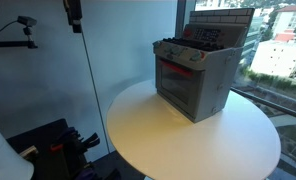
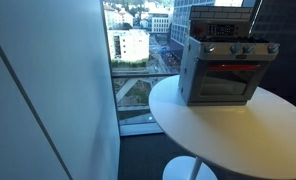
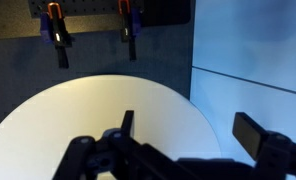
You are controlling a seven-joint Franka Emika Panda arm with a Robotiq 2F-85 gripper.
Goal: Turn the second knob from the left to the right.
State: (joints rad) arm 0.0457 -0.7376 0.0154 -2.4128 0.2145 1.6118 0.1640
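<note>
Currently my claw [image 3: 188,124] shows near the top of one exterior view and in the wrist view, where it comes in from the bottom edge. Its two dark fingers [image 3: 250,133] stand well apart and nothing is held between them. Beneath it lies the round white worktop [image 3: 68,120], and the part under the claw is bare. Past the worktop's far edge I see two clamps [image 3: 58,30] with orange handles hanging on a dark perforated board [image 3: 88,8].

The toy oven [image 1: 196,85] [image 2: 220,78] does not appear in the wrist view. In both exterior views it stands upright on the worktop, set toward the edge nearest the window [image 1: 278,50] [image 2: 138,50], with city buildings behind the glass. It is a grey box with a dark grey pane and a red handle in its door [image 2: 228,72].

The row of knobs [image 1: 180,52] [image 2: 238,49] runs along the front of the oven's top, just above the door. At this size I can make out the row as small pale bumps. I cannot single out the second knob from the left with any confidence, nor read which way it points.

In an exterior view the worktop rests on a single white pedestal [image 2: 188,170]. In an exterior view dark gear [image 1: 58,140] sits low, beside the worktop and well apart from the oven.
</note>
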